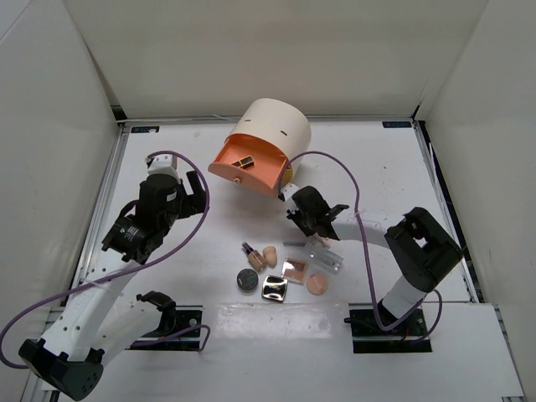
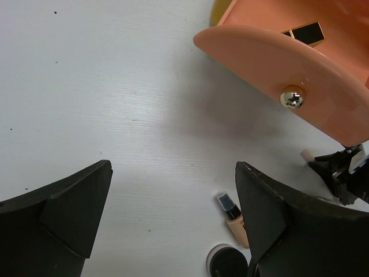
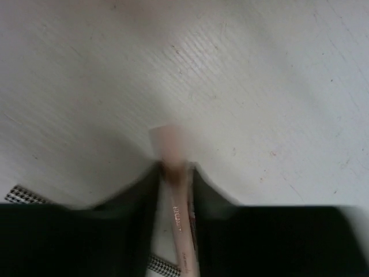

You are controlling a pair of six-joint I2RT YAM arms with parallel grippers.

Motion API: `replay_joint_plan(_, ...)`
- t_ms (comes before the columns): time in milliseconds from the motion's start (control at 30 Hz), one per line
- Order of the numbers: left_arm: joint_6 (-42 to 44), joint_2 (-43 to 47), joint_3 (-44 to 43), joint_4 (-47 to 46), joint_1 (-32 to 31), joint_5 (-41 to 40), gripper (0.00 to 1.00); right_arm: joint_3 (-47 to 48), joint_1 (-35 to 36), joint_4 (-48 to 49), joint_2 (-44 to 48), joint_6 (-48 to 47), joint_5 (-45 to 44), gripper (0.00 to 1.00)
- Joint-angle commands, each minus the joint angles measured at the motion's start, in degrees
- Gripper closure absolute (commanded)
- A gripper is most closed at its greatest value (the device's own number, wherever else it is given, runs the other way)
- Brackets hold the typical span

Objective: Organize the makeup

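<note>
The makeup lies in a cluster at the table's front middle: a foundation bottle (image 1: 253,254), a beige sponge (image 1: 270,255), a black round compact (image 1: 247,279), a shiny square compact (image 1: 275,289), a pink square compact (image 1: 294,270), a peach puff (image 1: 316,284) and a clear case (image 1: 327,254). My right gripper (image 1: 300,219) (image 3: 173,170) is low over the table just behind the cluster. It is shut on a slim pink pencil (image 3: 181,225) that pokes out past the fingertips. My left gripper (image 1: 191,191) (image 2: 173,219) hangs open and empty to the left, with the foundation bottle (image 2: 235,222) well below and to its right.
A large cream cylinder (image 1: 276,126) stands at the back middle. Its orange drawer (image 1: 247,167) (image 2: 288,69) is pulled out towards the front left, and a black and gold tube (image 1: 243,162) (image 2: 305,33) lies inside. White walls close in the table.
</note>
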State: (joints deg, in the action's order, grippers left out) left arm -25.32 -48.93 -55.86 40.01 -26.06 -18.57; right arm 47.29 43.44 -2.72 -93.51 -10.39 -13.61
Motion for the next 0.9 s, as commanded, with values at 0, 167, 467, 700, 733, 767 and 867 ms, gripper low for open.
replay_joint_plan(0, 0.62, 1.46, -1.36, 0.77, -0.21, -1.64, 0.02, 1.14, -2.13, -3.25, -1.06, 2.21, 2.44, 0.85)
replay_joint_plan(167, 1.85, 1.29, -1.80, 0.77, -0.21, -2.43, 0.02, -1.41, -4.41, -3.25, 1.58, 3.01, 5.86, 0.72)
replay_joint_plan(467, 3.17, 1.11, -1.89, 0.42, -0.21, -1.92, 0.02, -3.61, -7.75, 1.48, 10.35, 4.15, 10.43, 1.00)
replay_joint_plan(700, 3.52, 0.76, -1.89, 0.07, -0.13, -0.77, 0.02, 6.22, -7.93, -0.79, 18.27, 5.73, 9.04, 1.00)
replay_joint_plan(733, 3.44, 0.76, -1.98, 0.07, -0.13, -0.86, 0.02, 7.19, -7.93, -1.14, 18.98, 5.65, 8.86, 1.00)
replay_joint_plan(767, 3.52, 0.76, -1.80, 0.07, -0.21, -0.68, 0.02, 8.25, -7.76, -1.49, 20.72, 5.65, 8.86, 1.00)
replay_joint_plan(867, 3.61, 1.11, -1.36, -0.46, -0.13, -0.42, 0.02, 12.12, -7.76, -0.28, 22.15, 5.30, 9.74, 1.00)
